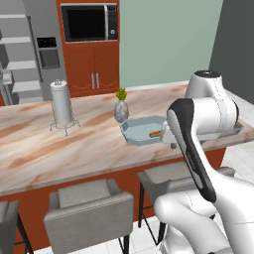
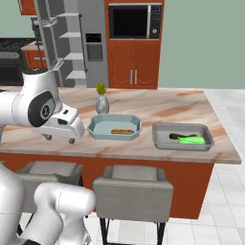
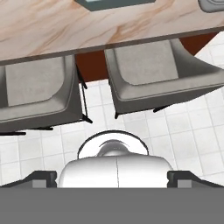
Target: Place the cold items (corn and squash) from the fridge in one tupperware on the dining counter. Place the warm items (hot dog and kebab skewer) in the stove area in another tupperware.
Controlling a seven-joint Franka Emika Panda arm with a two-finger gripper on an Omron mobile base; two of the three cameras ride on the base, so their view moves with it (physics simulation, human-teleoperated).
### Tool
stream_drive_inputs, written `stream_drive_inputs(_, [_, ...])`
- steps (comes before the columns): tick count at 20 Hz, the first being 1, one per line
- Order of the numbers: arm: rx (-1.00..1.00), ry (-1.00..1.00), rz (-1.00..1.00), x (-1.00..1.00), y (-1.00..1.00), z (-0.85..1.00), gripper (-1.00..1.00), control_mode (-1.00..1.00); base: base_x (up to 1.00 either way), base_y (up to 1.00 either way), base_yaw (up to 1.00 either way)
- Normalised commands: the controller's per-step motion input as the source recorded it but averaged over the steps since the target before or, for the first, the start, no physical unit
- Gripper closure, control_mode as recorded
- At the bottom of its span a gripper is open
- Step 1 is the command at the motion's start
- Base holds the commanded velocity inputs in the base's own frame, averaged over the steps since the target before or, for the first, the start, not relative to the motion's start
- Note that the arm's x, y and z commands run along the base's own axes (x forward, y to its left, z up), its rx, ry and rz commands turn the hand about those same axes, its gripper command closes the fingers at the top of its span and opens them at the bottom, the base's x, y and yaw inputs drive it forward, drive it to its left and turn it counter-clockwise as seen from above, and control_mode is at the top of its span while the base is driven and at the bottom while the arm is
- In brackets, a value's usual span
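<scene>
On dining counter [image 2: 158, 107]: hot dog [image 2: 122, 131] in octagonal tupperware [image 2: 98, 128], squash [image 2: 192, 140] in rectangular tupperware [image 2: 160, 139] (fingers [image 3: 43, 179] released).

The marbled worktop [image 3: 65, 26] runs along the top, with what looks like a blue-grey tray's [image 3: 111, 3] edge on it. Below stand two grey stools [image 3: 148, 70] on white floor tiles [image 3: 183, 140]. The tool's fingertips [image 3: 41, 178] stand wide apart.

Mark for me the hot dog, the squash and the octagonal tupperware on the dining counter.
hot dog [image 2: 122, 131]: right base view, middle of the sausage.
squash [image 2: 192, 140]: right base view, middle of the green body.
octagonal tupperware [image 2: 98, 119]: right base view, far left rim.
</scene>
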Motion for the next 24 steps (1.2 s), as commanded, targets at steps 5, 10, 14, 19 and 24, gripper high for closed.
stream_drive_inputs(5, [0.00,0.00,0.00,-0.05,0.00,0.00,-1.00,1.00,-0.07,0.02,0.01])
stream_drive_inputs(10, [0.00,0.00,0.00,0.00,0.00,0.00,-1.00,1.00,-0.51,0.28,0.05])
stream_drive_inputs(14, [0.00,0.00,0.00,0.00,0.00,0.00,-1.00,1.00,-0.69,0.64,0.09])
stream_drive_inputs(19, [0.00,0.00,0.00,0.00,0.00,0.00,-1.00,1.00,-0.53,0.97,0.12])
stream_drive_inputs(24, [0.00,0.00,0.00,0.00,0.00,0.00,-1.00,1.00,-0.26,1.00,0.23])
